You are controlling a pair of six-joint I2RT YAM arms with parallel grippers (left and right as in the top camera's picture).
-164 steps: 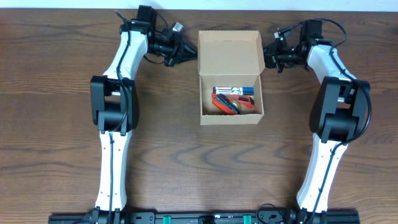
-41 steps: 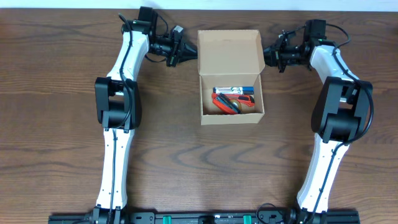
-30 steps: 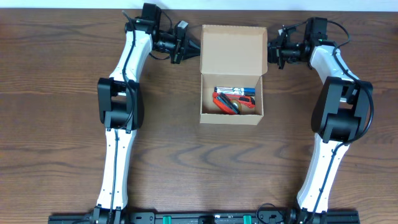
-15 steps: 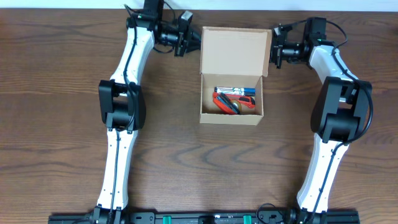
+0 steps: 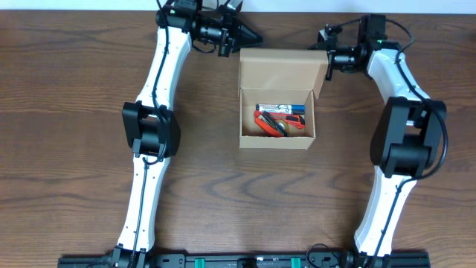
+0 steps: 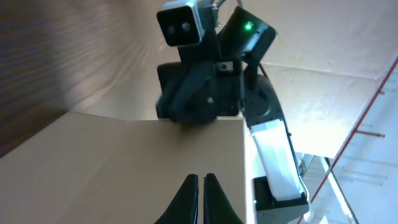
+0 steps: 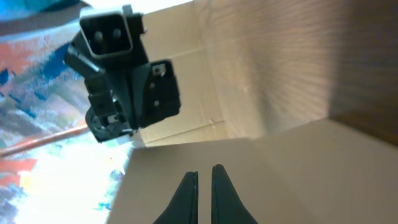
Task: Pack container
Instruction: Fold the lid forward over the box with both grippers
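The container (image 5: 277,142), a tan cardboard box, stands mid-table with markers and red items (image 5: 279,119) inside. Its lid flap (image 5: 279,71) is tilted up at the back. My left gripper (image 5: 255,36) is shut and empty, just behind the flap's far left corner. In the left wrist view its tips (image 6: 201,186) rest close over the flap (image 6: 124,168). My right gripper (image 5: 329,65) sits at the flap's right edge. There its tips (image 7: 204,183) stand a hair apart over the flap (image 7: 280,180), with nothing between them.
The dark wood table (image 5: 74,149) runs all around the box. Both white arms reach to the far edge on either side of the box. Each wrist view shows the other arm's black gripper and camera (image 6: 205,81) (image 7: 121,74) across the flap.
Both grippers have moved toward the table's far edge. The left one swung from the flap's left side to behind its far corner. The flap has risen from lying flat.
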